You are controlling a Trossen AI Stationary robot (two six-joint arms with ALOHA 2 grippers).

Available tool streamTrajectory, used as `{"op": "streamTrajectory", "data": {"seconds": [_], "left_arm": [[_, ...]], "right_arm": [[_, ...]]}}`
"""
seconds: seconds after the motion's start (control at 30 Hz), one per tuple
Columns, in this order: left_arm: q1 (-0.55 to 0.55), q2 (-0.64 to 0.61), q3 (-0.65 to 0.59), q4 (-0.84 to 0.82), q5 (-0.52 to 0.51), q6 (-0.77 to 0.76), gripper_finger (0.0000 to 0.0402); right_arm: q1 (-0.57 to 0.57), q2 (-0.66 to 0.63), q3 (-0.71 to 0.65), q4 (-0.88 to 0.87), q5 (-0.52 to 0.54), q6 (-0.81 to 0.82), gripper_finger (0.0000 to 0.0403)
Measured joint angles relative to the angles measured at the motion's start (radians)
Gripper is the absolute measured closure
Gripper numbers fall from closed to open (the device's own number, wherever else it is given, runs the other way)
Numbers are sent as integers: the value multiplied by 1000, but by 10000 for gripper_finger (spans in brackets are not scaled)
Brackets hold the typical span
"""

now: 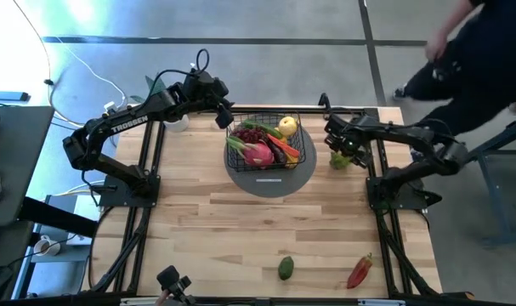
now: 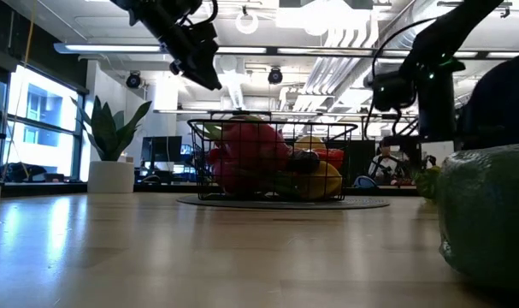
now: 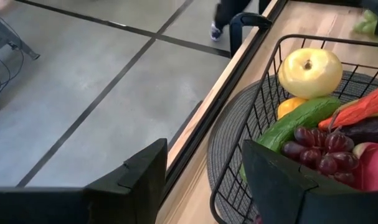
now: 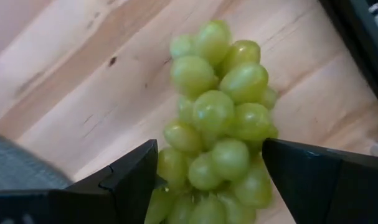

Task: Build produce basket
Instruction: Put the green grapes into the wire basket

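Your wooden desk [image 1: 240, 229] sits on grey concrete floor. The black wire basket [image 1: 302, 151] (fruit-filled) rests on a mat; right tool [image 4: 207, 171], fingers apart, straddles green grapes [image 4: 217, 134]; left tool [image 3: 204, 171] hovers open.

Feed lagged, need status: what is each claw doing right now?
Left claw: open, empty, at the basket rim.
Right claw: open around the green grapes, not closed.

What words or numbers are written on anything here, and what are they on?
"TROSSEN": white letters along the left arm, seen from above.
A small white label on the grey mat in front of the basket: too small to read.
No other writing can be read.
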Motion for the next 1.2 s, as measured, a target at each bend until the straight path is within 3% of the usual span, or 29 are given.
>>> {"op": "streamTrajectory", "data": {"seconds": [0.3,0.6,0.73,1.2], "left_arm": [[0,0,0,5,0,0,206],[0,0,0,3,0,0,206],[0,0,0,4,0,0,206],[0,0,0,2,0,0,206]], "right_arm": [[0,139,1,24,-38,-56,153],[3,137,4,11,-35,-125,302],[26,139,33,-19,-21,-146,343],[79,139,272,-263,136,-164,341]]}}
